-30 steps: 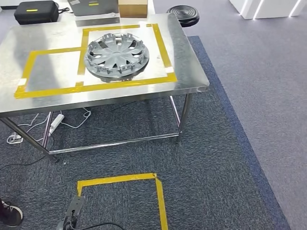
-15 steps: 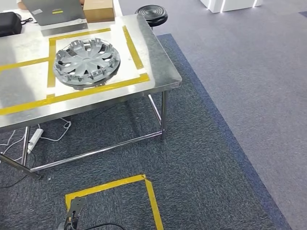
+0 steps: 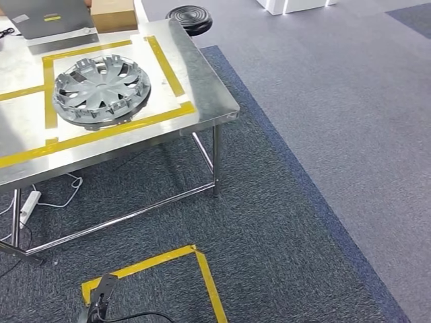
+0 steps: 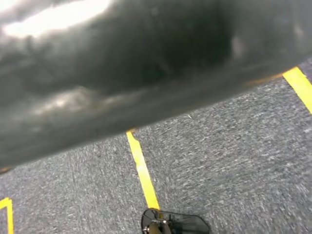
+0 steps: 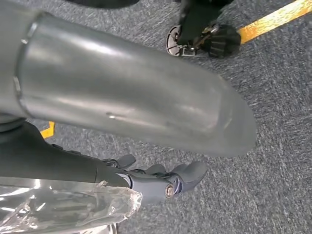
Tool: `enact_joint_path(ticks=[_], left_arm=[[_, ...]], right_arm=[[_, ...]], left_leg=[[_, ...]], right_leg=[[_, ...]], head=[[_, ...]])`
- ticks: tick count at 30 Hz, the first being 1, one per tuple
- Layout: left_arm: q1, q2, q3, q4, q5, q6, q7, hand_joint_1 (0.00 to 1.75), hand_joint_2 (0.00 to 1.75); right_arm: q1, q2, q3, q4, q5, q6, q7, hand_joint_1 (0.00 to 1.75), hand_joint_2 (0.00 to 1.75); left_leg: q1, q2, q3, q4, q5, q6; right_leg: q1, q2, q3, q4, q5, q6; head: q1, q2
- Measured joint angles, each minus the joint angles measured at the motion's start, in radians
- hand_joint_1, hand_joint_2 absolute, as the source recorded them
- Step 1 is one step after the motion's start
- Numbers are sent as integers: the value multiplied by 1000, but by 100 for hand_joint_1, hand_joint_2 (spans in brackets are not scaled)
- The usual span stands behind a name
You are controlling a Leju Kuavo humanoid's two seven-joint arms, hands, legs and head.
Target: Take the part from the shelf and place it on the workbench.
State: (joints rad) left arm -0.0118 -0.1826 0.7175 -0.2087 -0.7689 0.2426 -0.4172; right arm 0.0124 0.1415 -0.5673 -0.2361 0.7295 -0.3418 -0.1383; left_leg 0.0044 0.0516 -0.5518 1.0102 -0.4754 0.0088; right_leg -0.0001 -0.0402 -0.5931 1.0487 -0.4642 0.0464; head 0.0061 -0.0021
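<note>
Hubcap, silver-grey plastic, flat on the workbench, towards its right end. Round, shallow dish, curved spokes with open slots between, small clips around the rim. Inside the yellow tape rectangle marked on the workbench top, rim close to the front tape strip but inside it. Probably light and springy; likely to skate on polished steel if nudged.

Right hand hanging low over the carpet, well away from the workbench, fingers loosely extended and slightly apart, nothing held. Left hand: cannot tell; dark blur close against the left wrist lens.

Risks, as judged:
- Hubcap pushed along the slick top and out over the front edge of the workbench, if an arm or another part brushes it.
- Feet drifting off the yellow floor marking in front of the workbench, leaving any later reach misaligned.
- Power strip and loose cables under the workbench: snag hazard if stepped too close.

Beyond the workbench's far edge: cardboard box, black stool.
</note>
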Motion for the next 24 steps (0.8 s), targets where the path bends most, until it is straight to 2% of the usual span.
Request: enact_joint_path(ticks=[1,3,5,6,8,9,10,11,12,14,15,16,17,18,19,21,23,24], left_arm=[[0,0,1,0,0,0,0,0,0],[0,0,3,0,0,0,0,0,0],[-1,0,5,0,0,0,0,0,0],[-1,0,5,0,0,0,0,0,0],[1,1,6,0,0,0,0,0,0],[2,0,7,0,0,0,0,0,0],[3,1,7,0,0,0,0,0,0],[3,1,7,0,0,0,0,0,0],[2,2,8,0,0,0,0,0,0],[1,3,9,0,0,0,0,0,0],[1,3,9,0,0,-1,0,0,0],[0,2,9,0,0,-2,-1,0,0],[-1,2,9,0,0,-3,-1,0,0],[-1,2,10,0,1,-3,-2,0,0],[-2,2,10,0,1,-3,-3,0,0],[-3,2,12,0,1,-3,-3,0,0],[-1,2,14,0,1,-3,-3,0,0],[0,2,14,0,1,-3,-3,0,0]], right_arm=[[-2,0,0,0,0,0,0,0,0],[-2,0,0,0,0,0,0,0,0],[0,0,0,1,0,0,0,0,0],[0,0,0,1,0,0,0,0,0],[-3,-1,-1,1,0,0,0,0,0],[-3,-1,-1,1,0,0,0,0,0],[-3,-1,-1,1,0,0,0,0,0],[-2,-1,-1,1,0,0,0,0,0],[-1,-1,-1,1,0,0,0,0,0],[-1,-1,-1,1,0,1,0,0,0],[-2,-1,-1,1,0,2,0,0,0],[-3,-1,-1,1,0,3,0,0,0],[-2,-1,-1,1,0,5,0,0,0],[0,-1,0,2,0,6,0,0,0],[3,-1,0,2,0,7,0,0,0],[5,-1,0,2,0,9,1,0,0],[1,0,0,3,1,9,2,0,0],[-1,0,0,3,1,9,3,0,0]], left_leg=[[-2,5,1,0,0,-5],[-3,15,2,-2,0,-14],[0,1,-6,18,-19,-25],[1,-14,-23,56,-45,-29],[3,-37,-80,184,-111,-33],[3,-41,-108,245,-132,-34],[3,-43,-125,277,-135,-34],[3,-44,-124,272,-118,-34],[4,-47,-105,228,-85,-33],[11,-80,-41,91,-19,-35],[14,-98,-18,40,-3,-34],[16,-112,-6,12,1,-32],[15,-116,-4,3,-1,-27],[14,-108,-6,4,1,-20],[14,-100,-6,2,3,-12],[16,-82,-5,-1,6,2],[12,-61,-5,-1,5,10],[9,-50,-5,-1,4,12]], right_leg=[[3,-6,9,-17,2,-3],[5,10,7,-18,6,-13],[1,25,6,-24,13,-25],[-2,32,7,-27,16,-31],[-3,50,4,-27,18,-37],[-3,59,3,-27,19,-38],[-3,70,3,-27,19,-38],[-4,80,3,-27,20,-38],[-6,92,3,-27,21,-36],[-7,114,1,-23,23,-27],[-6,123,-3,-21,24,-22],[-6,131,-7,-21,25,-15],[-6,139,-11,-22,28,-9],[-9,146,-15,-26,31,-3],[-10,144,-18,-26,31,3],[-9,111,-45,21,3,12],[-8,66,-103,144,-60,18],[-8,55,-134,210,-86,20]], head=[[-1,0],[-1,0],[-2,0],[-3,0],[-5,0],[-5,0],[-5,0],[-5,0],[-5,0],[-7,0],[-7,0],[-8,0],[-9,0],[-9,0],[-9,0],[-4,0],[2,0],[2,0]])
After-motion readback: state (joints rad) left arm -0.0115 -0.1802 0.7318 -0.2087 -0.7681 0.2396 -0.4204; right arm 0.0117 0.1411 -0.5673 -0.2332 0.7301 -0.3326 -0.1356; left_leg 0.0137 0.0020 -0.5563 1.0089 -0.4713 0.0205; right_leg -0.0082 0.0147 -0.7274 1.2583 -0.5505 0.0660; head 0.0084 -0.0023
